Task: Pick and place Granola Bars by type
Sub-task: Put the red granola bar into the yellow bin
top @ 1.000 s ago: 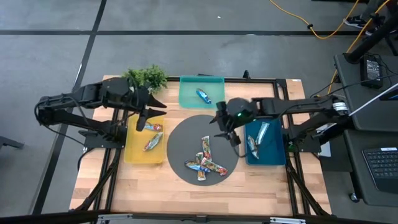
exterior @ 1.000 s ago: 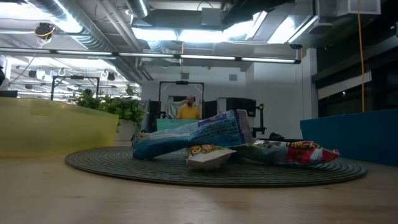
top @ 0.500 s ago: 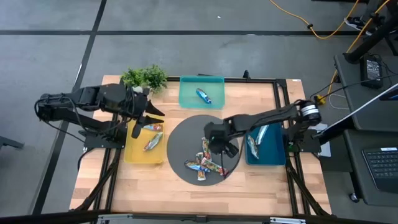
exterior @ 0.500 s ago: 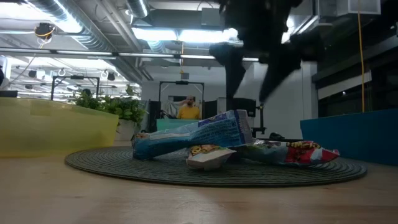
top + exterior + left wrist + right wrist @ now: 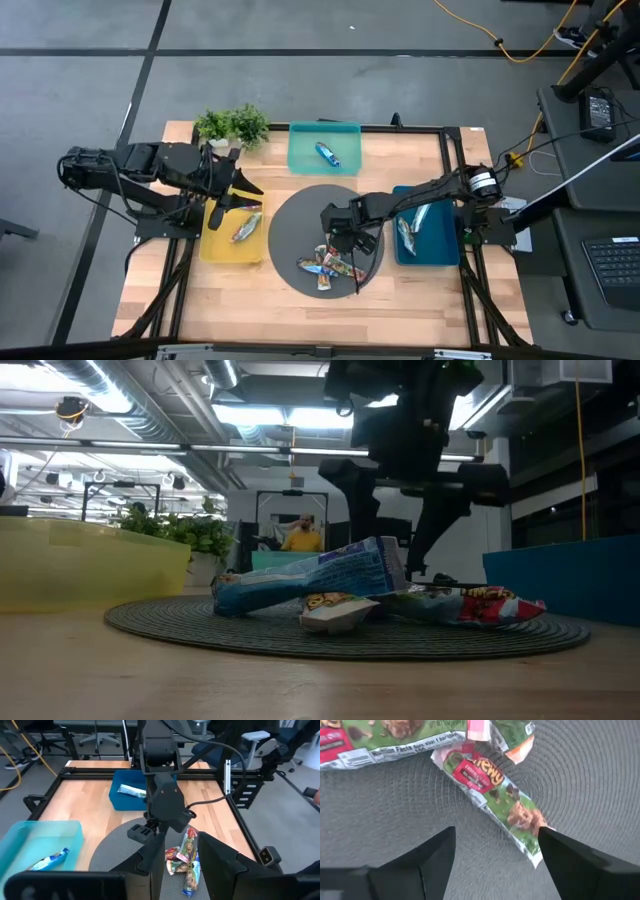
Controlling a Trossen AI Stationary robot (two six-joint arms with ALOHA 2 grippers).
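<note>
Potted plant [image 5: 233, 124] at table corner, round grey mat [image 5: 290, 215] mid-table

Only readable print is on the wrappers in the right wrist view. Granola bar [image 5: 492, 795] at frame centre: "CHEWY" in yellow letters on a red panel, upper half of the wrapper. Second bar [image 5: 380, 740] along the top left edge: a white strip of small print starting "Nutrition Facts", rest too fine to make out; red panel at the far left corner has white lettering I can't resolve. Low view: red-and-white wrapper [image 5: 470, 603] right of centre on the mat shows large letters, not legible. Blue wrapper [image 5: 310, 576] at centre has print, also unreadable. Nothing legible in the high or left wrist views.
</note>
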